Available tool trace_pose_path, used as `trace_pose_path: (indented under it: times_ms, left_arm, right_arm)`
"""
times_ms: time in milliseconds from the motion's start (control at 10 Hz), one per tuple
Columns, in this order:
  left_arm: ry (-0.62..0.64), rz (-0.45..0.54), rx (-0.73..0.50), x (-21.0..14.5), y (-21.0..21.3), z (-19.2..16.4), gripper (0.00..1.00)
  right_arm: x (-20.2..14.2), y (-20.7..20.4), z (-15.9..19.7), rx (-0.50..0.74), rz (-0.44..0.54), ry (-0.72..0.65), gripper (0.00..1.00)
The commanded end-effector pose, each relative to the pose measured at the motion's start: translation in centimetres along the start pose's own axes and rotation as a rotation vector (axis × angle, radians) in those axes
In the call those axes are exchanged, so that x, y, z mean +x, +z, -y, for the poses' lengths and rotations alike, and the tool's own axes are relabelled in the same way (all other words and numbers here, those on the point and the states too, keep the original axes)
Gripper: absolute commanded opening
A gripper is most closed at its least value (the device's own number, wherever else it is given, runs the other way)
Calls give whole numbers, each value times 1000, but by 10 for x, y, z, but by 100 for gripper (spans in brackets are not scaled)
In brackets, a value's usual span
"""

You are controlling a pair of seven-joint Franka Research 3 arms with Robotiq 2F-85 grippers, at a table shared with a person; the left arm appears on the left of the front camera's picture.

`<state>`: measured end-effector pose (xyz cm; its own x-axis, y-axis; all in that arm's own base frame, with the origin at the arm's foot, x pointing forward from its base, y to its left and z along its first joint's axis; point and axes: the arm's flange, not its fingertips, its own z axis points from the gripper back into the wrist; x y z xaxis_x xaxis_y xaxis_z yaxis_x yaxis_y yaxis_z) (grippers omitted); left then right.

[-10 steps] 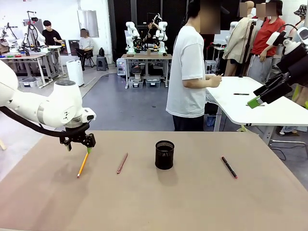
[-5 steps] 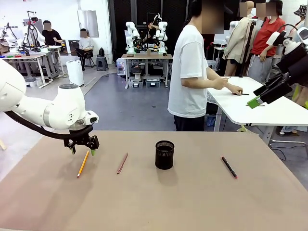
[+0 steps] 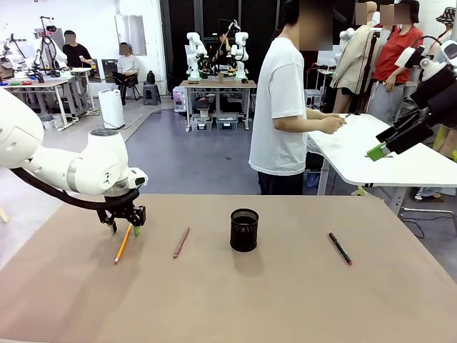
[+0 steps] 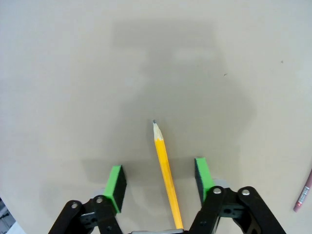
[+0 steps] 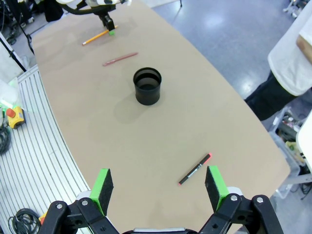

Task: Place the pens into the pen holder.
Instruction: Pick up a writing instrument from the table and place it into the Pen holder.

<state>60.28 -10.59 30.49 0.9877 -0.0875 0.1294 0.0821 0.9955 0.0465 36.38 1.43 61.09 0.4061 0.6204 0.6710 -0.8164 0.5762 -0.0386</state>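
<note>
Slim, glossy orange-yellow pencil [image 4: 165, 170], sharpened to a cone, flat on the matte tan table [image 4: 73, 73], straddled by the left claw [image 4: 159, 176]: green pads [image 4: 116, 187] apart, gripping nothing. Just beside, thin reddish-brown pen [image 3: 181, 242]; then round black wire-mesh pen holder [image 3: 244, 230], upright; beyond, black red-tipped pen [image 3: 340, 248]. High above, right claw [image 5: 158, 187], wide open, empty.

One orange-yellow pencil [image 3: 123, 244] lies near the left edge of the tabletop [image 3: 228, 314], one reddish-brown pen [image 3: 181, 242] just right of it, and one black pen with a red tip [image 3: 340, 248] toward the right edge: three in all. One pen holder [image 3: 244, 230] stands mid-table. There are two grippers, the left gripper [image 3: 123, 229] and the right gripper [image 5: 158, 178].
</note>
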Motion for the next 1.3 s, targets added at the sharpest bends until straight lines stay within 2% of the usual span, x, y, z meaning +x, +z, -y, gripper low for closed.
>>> trace_pose_path:
  times_ms: [0,100,700,800,1100,1200]
  left_arm:
    - [17,2,4,6,0,0,14]
    - [15,-2,9,6,-1,1,0]
    - [13,-47,-27,-1,9,2,0]
    - [-19,-45,-85,-6,22,3,0]
    - [-115,20,-428,-16,87,12,0]
    - [-169,83,-521,-19,104,15,0]
  right_arm:
    - [1,0,-1,8,10,-6,100]
    - [1,0,-1,8,10,-6,100]
    - [1,0,-1,8,10,-6,100]
    - [1,0,-1,8,10,-6,100]
    - [1,0,-1,8,10,-6,100]
    - [1,0,-1,8,10,-6,100]
